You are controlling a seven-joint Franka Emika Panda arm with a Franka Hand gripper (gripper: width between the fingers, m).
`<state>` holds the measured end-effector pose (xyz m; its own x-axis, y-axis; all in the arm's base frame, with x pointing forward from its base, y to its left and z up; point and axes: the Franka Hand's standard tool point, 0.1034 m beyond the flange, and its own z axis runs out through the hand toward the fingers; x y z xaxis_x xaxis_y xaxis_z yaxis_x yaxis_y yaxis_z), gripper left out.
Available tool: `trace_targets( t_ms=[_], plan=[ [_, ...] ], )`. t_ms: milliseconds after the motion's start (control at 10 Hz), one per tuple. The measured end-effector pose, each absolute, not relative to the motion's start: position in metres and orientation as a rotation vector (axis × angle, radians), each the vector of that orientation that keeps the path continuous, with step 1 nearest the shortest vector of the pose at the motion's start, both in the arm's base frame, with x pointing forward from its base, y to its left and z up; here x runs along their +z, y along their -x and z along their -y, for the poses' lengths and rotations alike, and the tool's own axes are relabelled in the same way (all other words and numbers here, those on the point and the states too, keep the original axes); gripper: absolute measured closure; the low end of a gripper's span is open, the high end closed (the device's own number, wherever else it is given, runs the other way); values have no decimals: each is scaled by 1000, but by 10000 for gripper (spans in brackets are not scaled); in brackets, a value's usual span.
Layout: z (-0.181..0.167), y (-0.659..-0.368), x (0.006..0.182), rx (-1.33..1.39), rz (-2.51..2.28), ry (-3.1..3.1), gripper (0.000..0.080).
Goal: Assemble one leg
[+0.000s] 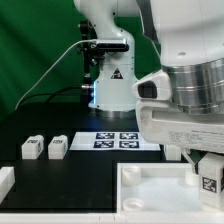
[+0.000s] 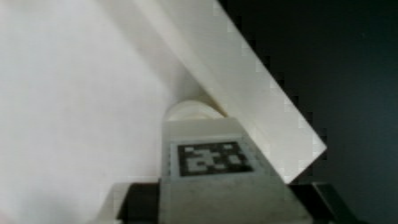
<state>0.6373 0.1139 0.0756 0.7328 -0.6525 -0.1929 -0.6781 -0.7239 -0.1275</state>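
My gripper [image 1: 208, 170] is at the exterior view's right, low over the large white rimmed tray [image 1: 150, 190]. It is shut on a white leg [image 1: 209, 176] with a black-and-white marker tag. In the wrist view the leg [image 2: 214, 150] sits between my dark fingers [image 2: 139, 200], its rounded end pointing at the tray's corner [image 2: 267, 100], where the raised rim runs along the black table. Two more legs [image 1: 32, 147] [image 1: 57, 146] lie side by side on the black table at the exterior view's left.
The marker board [image 1: 118, 140] lies flat behind the tray, in front of the arm's base [image 1: 110, 90]. A white block [image 1: 5, 180] shows at the exterior view's left edge. Dark table surrounds the parts.
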Motion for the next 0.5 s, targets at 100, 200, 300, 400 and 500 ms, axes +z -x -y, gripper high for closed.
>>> trace_targets(
  t_ms=[100, 200, 300, 400, 500],
  plan=[
    [-114, -637, 75, 217, -1235, 2681, 503],
    [-115, -637, 75, 231, -1366, 2624, 503],
    [-115, -637, 75, 239, -1439, 2588, 503],
    [-118, -636, 75, 261, -1645, 2467, 503],
    [-123, -634, 74, 267, -1961, 2229, 503]
  ],
)
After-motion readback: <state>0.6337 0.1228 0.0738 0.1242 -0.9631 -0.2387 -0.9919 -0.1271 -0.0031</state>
